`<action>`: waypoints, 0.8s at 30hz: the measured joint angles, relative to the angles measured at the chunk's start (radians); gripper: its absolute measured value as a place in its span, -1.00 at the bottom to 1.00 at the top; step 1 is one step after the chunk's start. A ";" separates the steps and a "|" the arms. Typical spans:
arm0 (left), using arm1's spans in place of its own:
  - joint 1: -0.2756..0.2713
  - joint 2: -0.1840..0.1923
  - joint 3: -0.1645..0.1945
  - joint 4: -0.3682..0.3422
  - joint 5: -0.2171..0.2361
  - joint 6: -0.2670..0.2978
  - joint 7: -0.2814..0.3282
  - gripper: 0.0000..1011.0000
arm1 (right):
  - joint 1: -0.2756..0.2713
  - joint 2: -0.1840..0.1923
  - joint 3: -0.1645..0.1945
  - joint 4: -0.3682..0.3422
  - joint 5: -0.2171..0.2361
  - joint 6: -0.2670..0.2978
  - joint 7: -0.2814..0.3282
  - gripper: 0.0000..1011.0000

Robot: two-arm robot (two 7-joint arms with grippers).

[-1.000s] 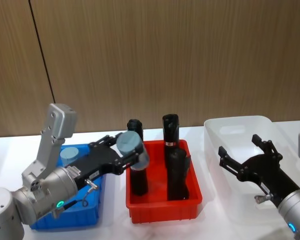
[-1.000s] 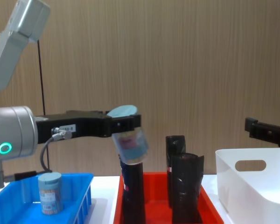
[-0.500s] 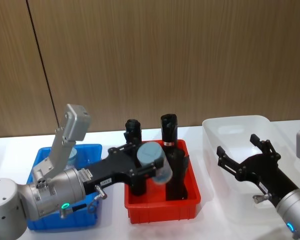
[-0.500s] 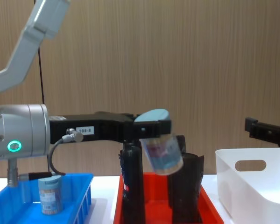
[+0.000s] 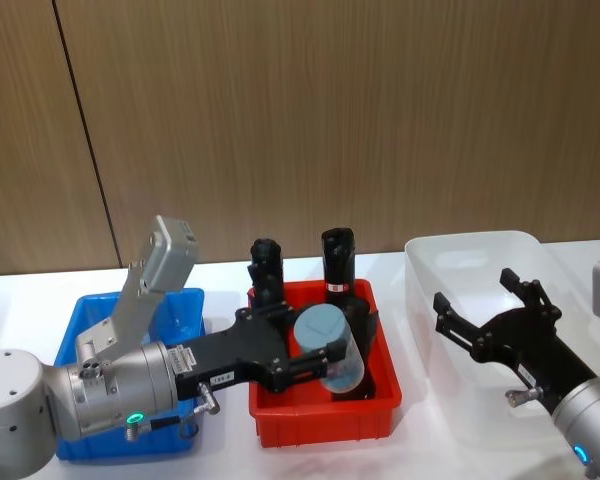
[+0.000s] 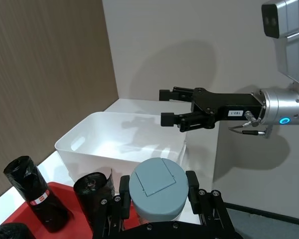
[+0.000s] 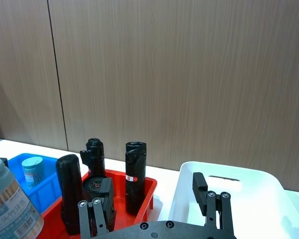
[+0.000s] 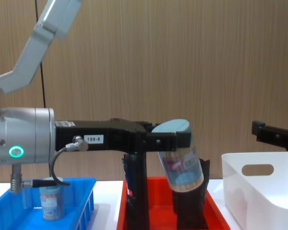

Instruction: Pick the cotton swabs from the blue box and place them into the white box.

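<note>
My left gripper (image 5: 327, 352) is shut on a jar of cotton swabs (image 5: 332, 352), clear with a pale blue lid (image 6: 158, 186). The jar hangs tilted above the red bin (image 5: 325, 422), between the blue box (image 5: 185, 305) and the white box (image 5: 470, 262). From the side the jar (image 8: 180, 162) leans in front of the black cylinders. A second jar (image 8: 51, 200) stands in the blue box (image 8: 79, 201). My right gripper (image 5: 477, 290) is open with nothing in it, held over the white box (image 8: 259, 194), and appears beyond it (image 6: 164, 106) in the left wrist view.
The red bin holds four tall black wrapped cylinders (image 5: 340, 256) that rise well above its rim, right under the carried jar. A brown wood-panelled wall stands close behind the white table. The white box (image 6: 119, 134) has nothing in it.
My left arm has carried the jar rightward, from beside the blue box to over the red bin. The right gripper has stayed where it was, open.
</note>
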 joint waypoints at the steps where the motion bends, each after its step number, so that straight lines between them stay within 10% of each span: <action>1: 0.000 0.001 0.001 -0.001 0.000 0.000 -0.002 0.32 | 0.000 0.000 0.000 0.000 0.000 0.000 0.000 0.98; 24: 0.012 0.030 0.004 -0.034 -0.018 -0.011 0.003 0.33 | 0.000 0.000 0.000 0.000 0.000 0.000 0.000 0.98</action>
